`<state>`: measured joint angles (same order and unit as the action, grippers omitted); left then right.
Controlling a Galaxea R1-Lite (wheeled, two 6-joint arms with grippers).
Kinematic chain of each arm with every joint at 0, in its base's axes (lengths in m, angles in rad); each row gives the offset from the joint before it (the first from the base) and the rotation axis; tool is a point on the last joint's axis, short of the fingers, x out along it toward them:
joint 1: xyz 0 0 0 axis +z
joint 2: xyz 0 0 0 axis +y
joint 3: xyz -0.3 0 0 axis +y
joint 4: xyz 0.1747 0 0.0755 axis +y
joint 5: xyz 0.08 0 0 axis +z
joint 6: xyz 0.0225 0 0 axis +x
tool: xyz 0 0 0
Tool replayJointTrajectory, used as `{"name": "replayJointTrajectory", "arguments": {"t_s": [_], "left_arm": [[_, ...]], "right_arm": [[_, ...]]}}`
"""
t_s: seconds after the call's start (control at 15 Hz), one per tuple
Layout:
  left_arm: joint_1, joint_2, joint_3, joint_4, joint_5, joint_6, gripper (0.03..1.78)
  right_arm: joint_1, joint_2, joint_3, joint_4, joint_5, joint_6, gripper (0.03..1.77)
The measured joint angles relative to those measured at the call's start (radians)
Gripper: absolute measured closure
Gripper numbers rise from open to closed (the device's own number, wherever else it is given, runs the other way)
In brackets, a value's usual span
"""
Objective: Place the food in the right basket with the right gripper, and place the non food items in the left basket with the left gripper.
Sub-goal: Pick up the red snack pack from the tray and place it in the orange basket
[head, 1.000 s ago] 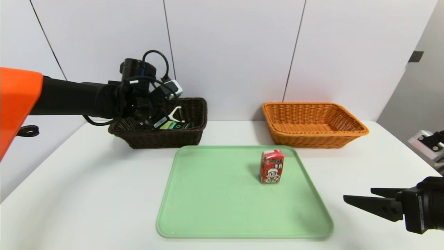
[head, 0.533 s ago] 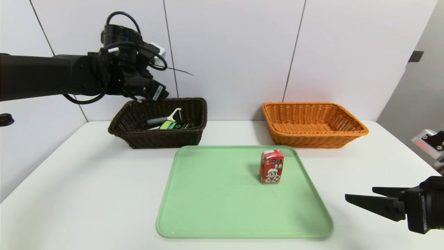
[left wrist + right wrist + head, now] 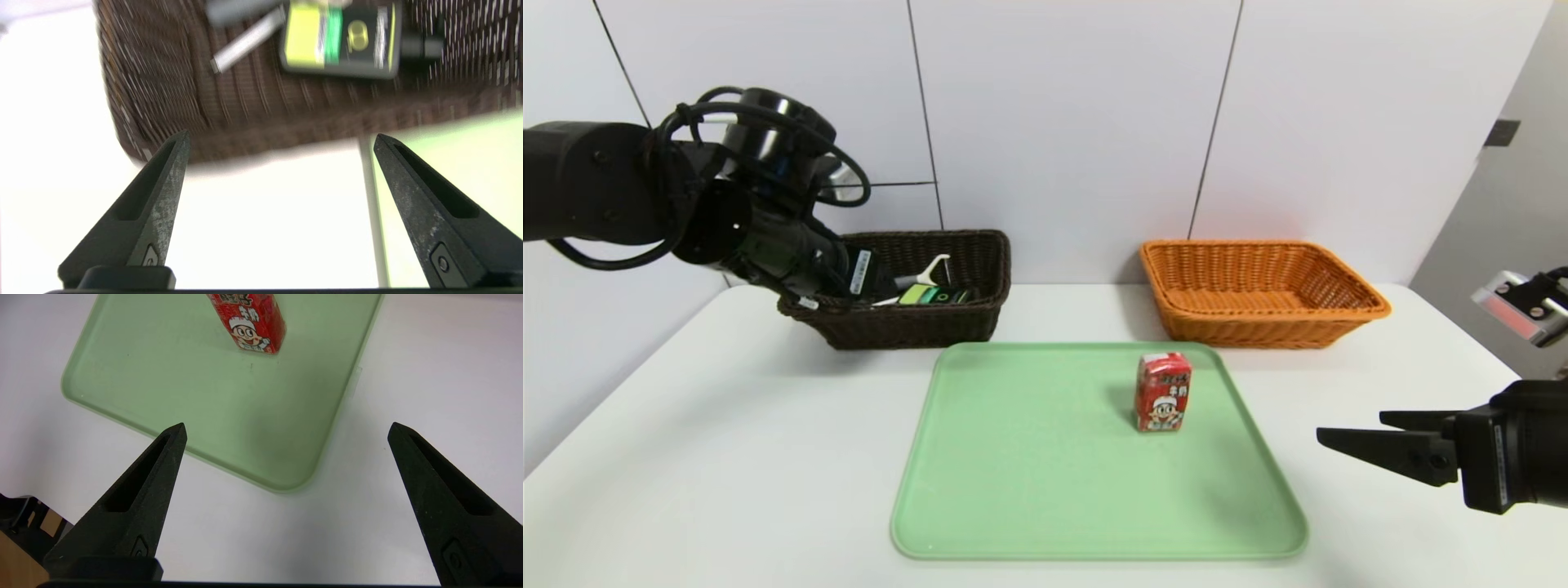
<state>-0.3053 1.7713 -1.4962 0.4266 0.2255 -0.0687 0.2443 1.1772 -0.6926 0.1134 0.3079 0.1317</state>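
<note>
Pump bottle (image 3: 339,41) label is too blurred to read, even from left wrist

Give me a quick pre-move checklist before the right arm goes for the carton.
1. Right gripper open and empty: ok.
2. Red carton upright on the green tray, nothing beside it: ok.
3. Orange basket free to receive it: ok.
4. Left gripper open, holding nothing: ok.
5. Pump bottle, pen and peeler inside the dark brown basket: ok.
6. Left arm parked: not ok, it hangs by the dark brown basket.
</note>
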Motion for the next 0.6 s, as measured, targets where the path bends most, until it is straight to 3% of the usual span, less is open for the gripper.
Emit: {"name": "replayJointTrajectory", "arguments": {"t_s": [0.33, 0.6], "left_arm": [[-0.107, -0.160, 0.305, 0.013, 0.039, -0.107, 0.16], [-0.188, -0.232, 0.410, 0.081, 0.040, -0.227, 0.14]], "right_arm": [[0.055, 0.099, -0.105, 0.005, -0.030, 0.005, 0.10], [0.116, 0.176, -0.157, 0.005, -0.054, 0.008, 0.10]]}}
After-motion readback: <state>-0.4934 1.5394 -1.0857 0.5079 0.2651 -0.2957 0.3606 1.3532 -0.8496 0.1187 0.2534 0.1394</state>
